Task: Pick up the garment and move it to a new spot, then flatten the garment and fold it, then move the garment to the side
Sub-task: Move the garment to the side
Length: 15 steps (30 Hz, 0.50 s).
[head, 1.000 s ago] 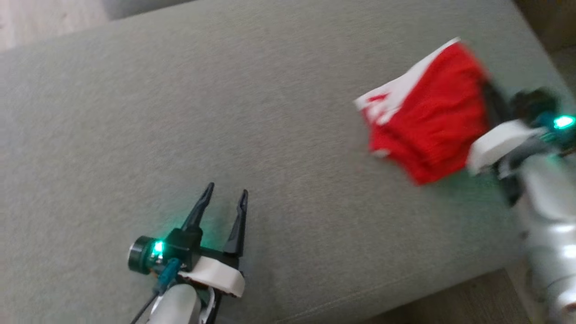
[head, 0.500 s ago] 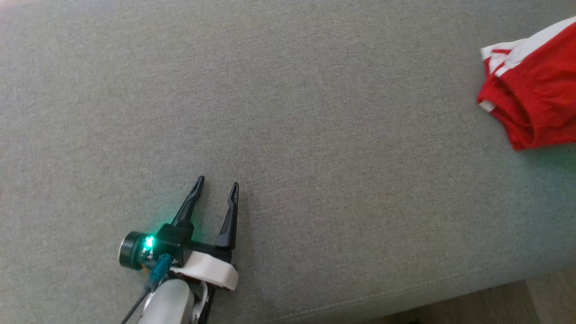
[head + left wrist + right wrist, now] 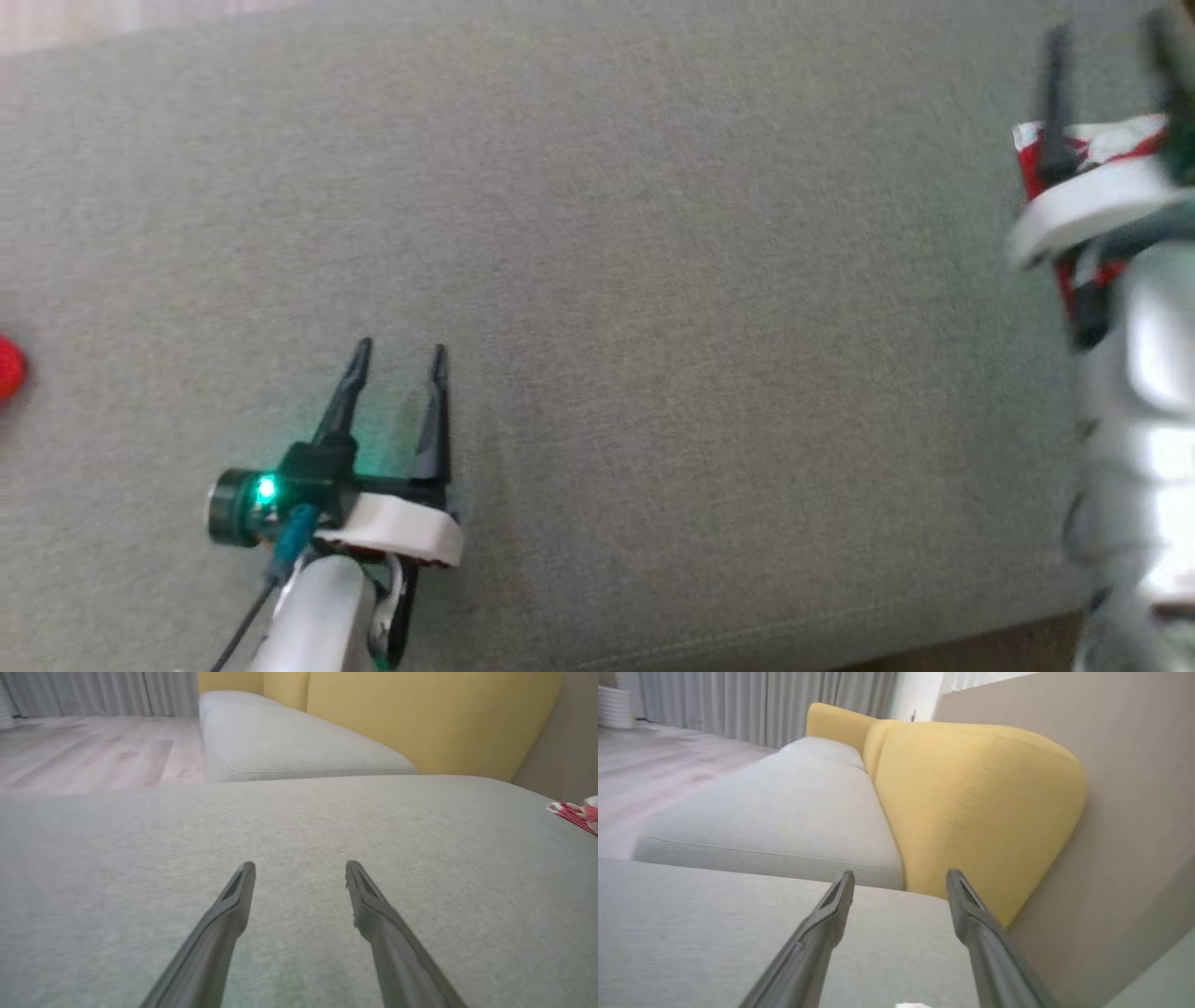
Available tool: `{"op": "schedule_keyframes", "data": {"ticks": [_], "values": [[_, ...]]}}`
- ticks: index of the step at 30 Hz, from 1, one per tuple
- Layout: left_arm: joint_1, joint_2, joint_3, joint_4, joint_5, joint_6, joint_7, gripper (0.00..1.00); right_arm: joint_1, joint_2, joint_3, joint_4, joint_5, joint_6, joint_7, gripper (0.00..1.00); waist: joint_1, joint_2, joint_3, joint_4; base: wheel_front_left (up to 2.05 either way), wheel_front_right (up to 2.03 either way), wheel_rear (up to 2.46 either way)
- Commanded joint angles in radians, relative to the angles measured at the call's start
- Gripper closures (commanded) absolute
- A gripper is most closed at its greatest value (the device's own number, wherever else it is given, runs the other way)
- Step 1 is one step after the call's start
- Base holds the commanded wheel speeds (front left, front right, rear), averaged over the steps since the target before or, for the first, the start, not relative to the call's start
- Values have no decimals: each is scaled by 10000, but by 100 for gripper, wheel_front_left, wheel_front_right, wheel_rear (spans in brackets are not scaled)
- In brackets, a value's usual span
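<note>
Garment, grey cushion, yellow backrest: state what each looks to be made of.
Garment: soft cloth, red with white stripes, matte. It lies limp and rumpled; the fibre cannot be told. Grey cushion: woven upholstery fabric, matte, with a fine flecked weave and a faint stitched seam near the front edge. Yellow backrest: likely a similar textile over padding, matte, with rounded corners and a faint weave texture.

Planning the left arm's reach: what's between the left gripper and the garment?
Nothing but bare cushion between left gripper and garment, per the head view.

The red-and-white fabric garment (image 3: 1029, 163) is mostly hidden by the blurred right gripper (image 3: 1107, 35); a small red shape (image 3: 7, 369) is cut off at the left edge.
</note>
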<state>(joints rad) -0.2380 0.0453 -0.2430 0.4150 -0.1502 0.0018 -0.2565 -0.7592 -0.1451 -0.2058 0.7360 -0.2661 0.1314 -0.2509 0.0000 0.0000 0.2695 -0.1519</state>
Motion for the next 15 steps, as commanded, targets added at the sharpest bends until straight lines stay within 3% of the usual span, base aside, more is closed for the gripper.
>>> {"op": "schedule_keyframes", "data": {"ticks": [1, 8, 15], "values": [[110, 49, 494, -295, -45, 138, -53, 0, 624, 216, 349, -504, 388, -7, -106, 0, 0, 0, -273, 282, 0, 0, 0], [444, 49, 895, -322, 164, 136, -53, 0, 2657, 849, 901, -1535, 1911, -7, -107, 0, 0, 0, -818, 1071, 0, 0, 0], [720, 49, 1157, -211, 186, 229, -53, 0, 3932, 942, 1439, -1751, 2712, -7, -108, 0, 0, 0, -1163, 1478, 0, 0, 0]]}}
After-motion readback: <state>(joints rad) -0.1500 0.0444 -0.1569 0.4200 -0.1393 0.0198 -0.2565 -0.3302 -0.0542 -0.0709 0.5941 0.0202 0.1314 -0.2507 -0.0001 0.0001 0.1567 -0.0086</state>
